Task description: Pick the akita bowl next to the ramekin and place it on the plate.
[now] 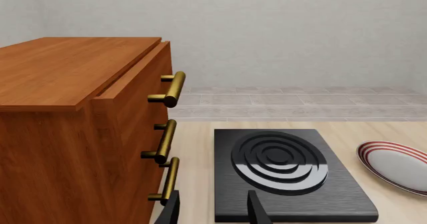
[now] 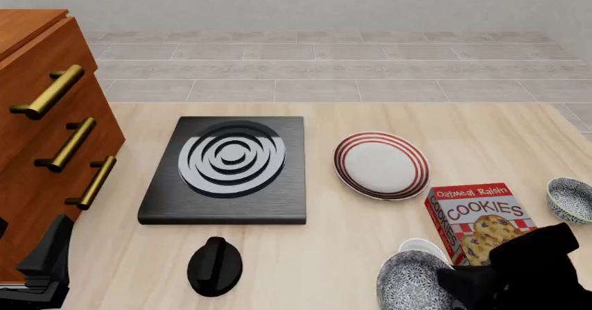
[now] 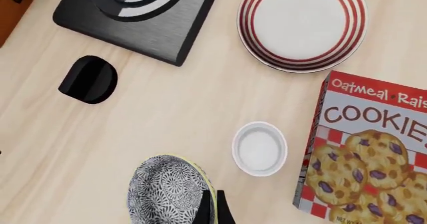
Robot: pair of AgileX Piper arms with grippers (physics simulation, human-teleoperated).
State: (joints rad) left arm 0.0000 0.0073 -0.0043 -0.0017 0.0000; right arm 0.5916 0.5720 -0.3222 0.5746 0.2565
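Observation:
My right gripper (image 3: 213, 210) is shut on the rim of the akita bowl (image 3: 168, 190), whose pale speckled inside shows. Beside it stands the white ramekin (image 3: 259, 148). In the front view the held bowl (image 2: 411, 282) is at the near edge, just left of the right gripper (image 2: 453, 280), with the ramekin (image 2: 423, 246) partly hidden behind it. The red-ringed plate (image 2: 382, 164) lies further out at mid-table and holds nothing. My left gripper (image 1: 213, 214) is open and holds nothing, close to the wooden cabinet.
A cookie box (image 2: 481, 222) stands just right of the ramekin. A second speckled bowl (image 2: 570, 200) sits at the right edge. A black slab with white rings (image 2: 227, 168) lies left of the plate, with a black knob (image 2: 215, 265) before it. A wooden cabinet (image 2: 41, 136) fills the left.

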